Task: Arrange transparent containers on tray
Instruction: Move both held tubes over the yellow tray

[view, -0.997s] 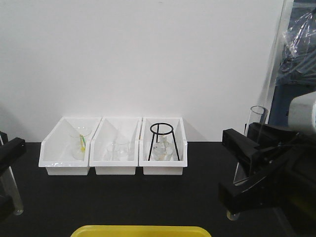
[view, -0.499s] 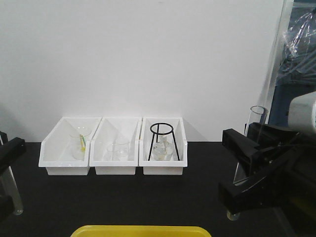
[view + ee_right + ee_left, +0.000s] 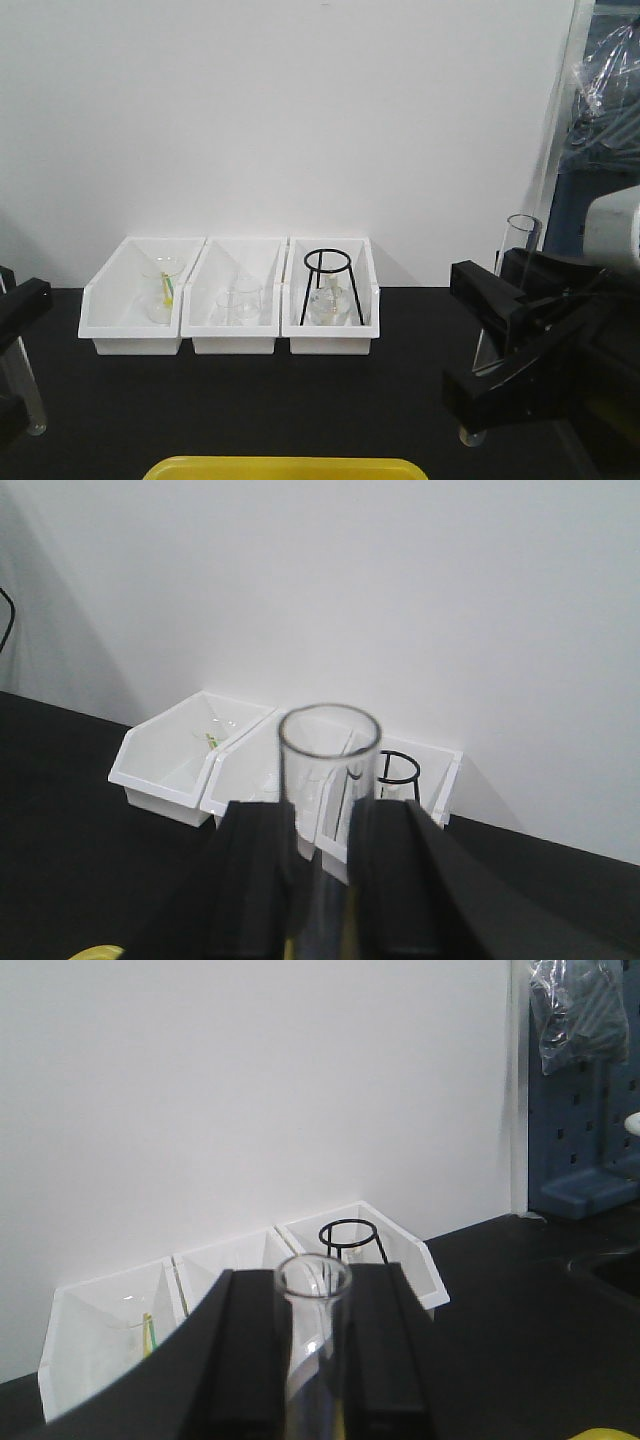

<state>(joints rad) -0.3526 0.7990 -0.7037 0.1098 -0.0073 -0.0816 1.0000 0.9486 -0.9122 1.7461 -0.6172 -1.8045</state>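
The left pincer [image 3: 313, 1282] was clamped on the slim tube [image 3: 312, 1360], which stood upright between its black jaws. In the front view that tube was at the lower left edge of the frame. The right pincer [image 3: 328, 815] gripped the wider tube [image 3: 327, 780] the same way at the right of the frame, with the rim above the jaws and the bottom showing below them. The yellow tray [image 3: 285, 466] showed only as a strip at the bottom centre, between the two arms.

To my eye the danger was the glass itself. A smooth round tube in hard jaws could slide down or tip if a wrist swung fast. Laid on a flat tray, the tubes might roll or knock together. Both arms also had to close on the same spot, so they could clash there.

Three white bins [image 3: 235, 344] sat in a row by the wall [image 3: 300, 120] at mid-frame, holding small glassware [image 3: 240, 300]. A black wire stand [image 3: 328, 270] stood in the rightmost one. All of these were well apart from the tray. On the dark surface [image 3: 300, 400] I saw nothing between either pincer and the tray.
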